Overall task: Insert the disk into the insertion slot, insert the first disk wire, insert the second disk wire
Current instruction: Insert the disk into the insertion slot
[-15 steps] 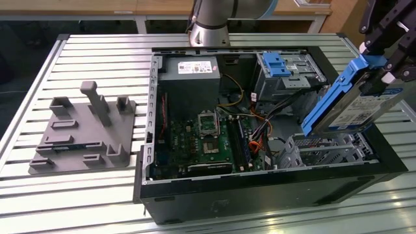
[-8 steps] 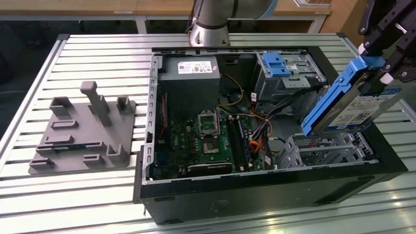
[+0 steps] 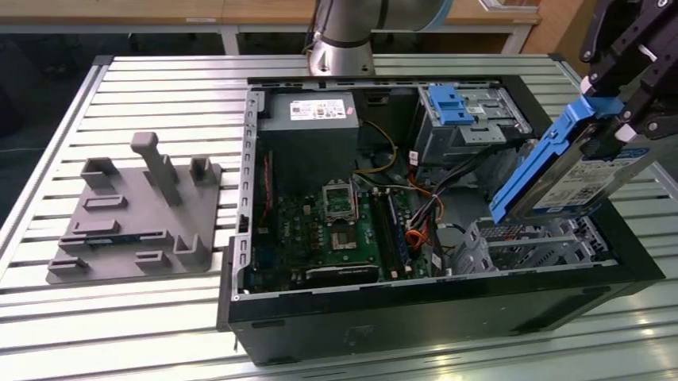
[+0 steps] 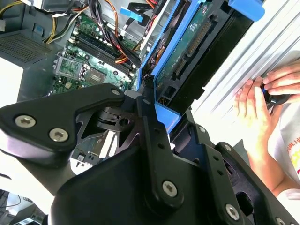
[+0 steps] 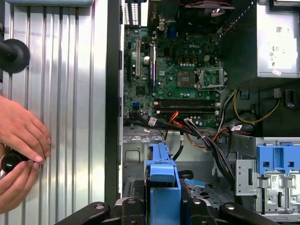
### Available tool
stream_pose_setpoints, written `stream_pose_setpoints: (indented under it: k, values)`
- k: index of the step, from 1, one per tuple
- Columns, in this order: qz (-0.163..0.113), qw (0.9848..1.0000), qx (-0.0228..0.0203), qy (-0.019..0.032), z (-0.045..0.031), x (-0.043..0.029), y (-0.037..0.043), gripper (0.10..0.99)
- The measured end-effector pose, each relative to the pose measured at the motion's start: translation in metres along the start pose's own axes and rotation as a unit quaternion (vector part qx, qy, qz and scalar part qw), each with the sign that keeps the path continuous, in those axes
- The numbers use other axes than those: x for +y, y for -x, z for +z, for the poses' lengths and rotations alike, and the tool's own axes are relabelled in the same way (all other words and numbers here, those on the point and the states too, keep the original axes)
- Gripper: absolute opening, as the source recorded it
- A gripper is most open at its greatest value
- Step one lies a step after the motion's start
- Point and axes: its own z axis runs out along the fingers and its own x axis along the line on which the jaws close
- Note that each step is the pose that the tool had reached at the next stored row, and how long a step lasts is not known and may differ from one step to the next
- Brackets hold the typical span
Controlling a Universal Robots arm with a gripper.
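As the gripper [image 3: 625,121] holds it, the disk [image 3: 585,179] tilts — blue-framed; white-labelled.

**Tally Being Taken: Mostly Singles, Two Hands**

The views are showing one disk [image 3: 572,178], one insertion slot [image 3: 529,248], one taller bay [image 3: 477,131] carrying one blue latch [image 3: 450,103], one computer case [image 3: 424,302], one motherboard [image 3: 317,226], one power supply [image 3: 307,131], one grey fixture [image 3: 132,218], one gripper [image 5: 162,190] and a person's two hands [image 5: 26,133].

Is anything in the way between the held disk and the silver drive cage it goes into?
Nothing visible does. The gripper holds the disk tilted just above the insertion slot, with only open space between them. The loose cables lie beside the cage, toward the exterior view's left, not over it.
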Motion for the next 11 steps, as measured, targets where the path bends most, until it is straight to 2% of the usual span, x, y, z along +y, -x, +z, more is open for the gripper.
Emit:
stream_pose_setpoints:
  k: [11]
  values:
    - [0.000, 1.0000, -0.0005, 0.0000, 0.0076, -0.0007, -0.0003, 0.365]
